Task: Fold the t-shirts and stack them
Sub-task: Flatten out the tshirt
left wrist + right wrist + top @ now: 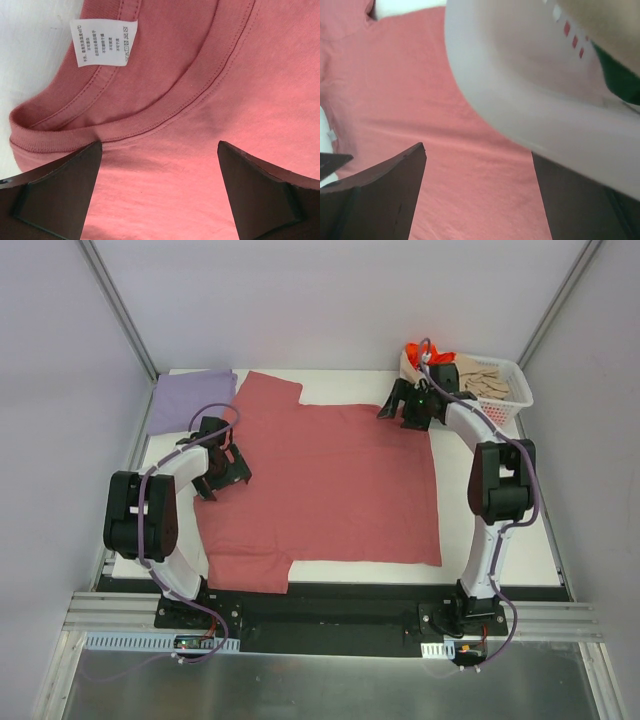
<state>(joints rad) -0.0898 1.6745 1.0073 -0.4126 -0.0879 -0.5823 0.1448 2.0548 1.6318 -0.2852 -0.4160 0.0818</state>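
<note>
While I watch from far away, the biggest thing I see is the white worktop (421,537). Most of it is covered by the rose-red t-shirt (340,480), which lies spread out flat, neck to my left and bottom edge to my right. The purple t-shirt (192,400) sits folded in the far left corner, just beside one red sleeve. The white basket (515,390) stands in the far right corner, with a beige t-shirt (485,378) and an orange t-shirt (418,350) bunched inside it.

The left pincer (160,150) is spread wide and holds nothing. It hangs over the neck end of the red shirt. The round collar (150,120) lies just in front of its fingers, and red cloth fills the space between them. I cannot tell if the fingers touch the cloth.

The right pincer (398,412) is spread wide too, with nothing in it. It sits over the far right corner of the red shirt, close by the basket.

The smallest thing is the white label (102,42) inside the collar.
</note>
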